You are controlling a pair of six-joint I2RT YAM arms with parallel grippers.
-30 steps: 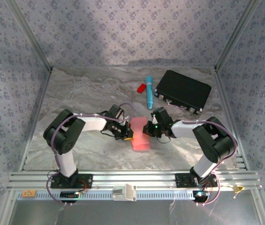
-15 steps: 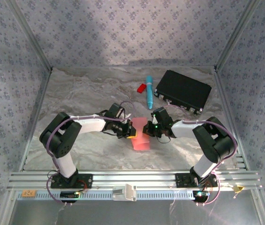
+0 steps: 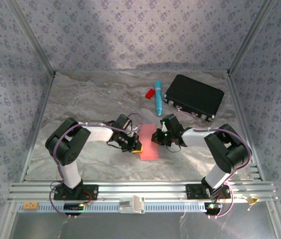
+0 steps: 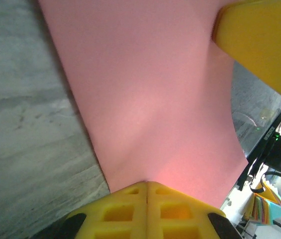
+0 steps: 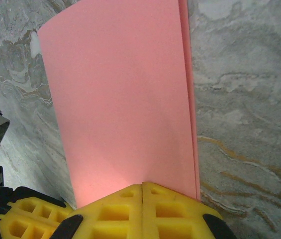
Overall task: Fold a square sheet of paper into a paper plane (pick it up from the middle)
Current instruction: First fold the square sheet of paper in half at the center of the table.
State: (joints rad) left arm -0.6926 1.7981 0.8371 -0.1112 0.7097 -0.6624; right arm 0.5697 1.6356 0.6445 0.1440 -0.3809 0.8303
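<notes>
Sheet (image 3: pixel 149 145) — pressed along its edge by left end effector (image 3: pixel 137 146), clamped edgewise by right end effector (image 3: pixel 158 138).

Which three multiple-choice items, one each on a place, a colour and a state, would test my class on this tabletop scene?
1. Where does the blue plastic pen lie?
A. Between the small red plastic piece and the flat black rectangular case
B. On top of the case
C. Beside the arms' bases

2. What colour are the fingers of the left tool?
A. White
B. Yellow
C. Green

3. How do the left tool and the right tool stand?
A. Both open
B. One open, one shut
C. Both shut, against the thin pink-red sheet of paper

Answers: 1 A, the pen has the red piece on its left and the case on its right; 2 B, the wrist view shows yellow blocks; 3 C, each wrist view shows closed fingers against the sheet.
</notes>
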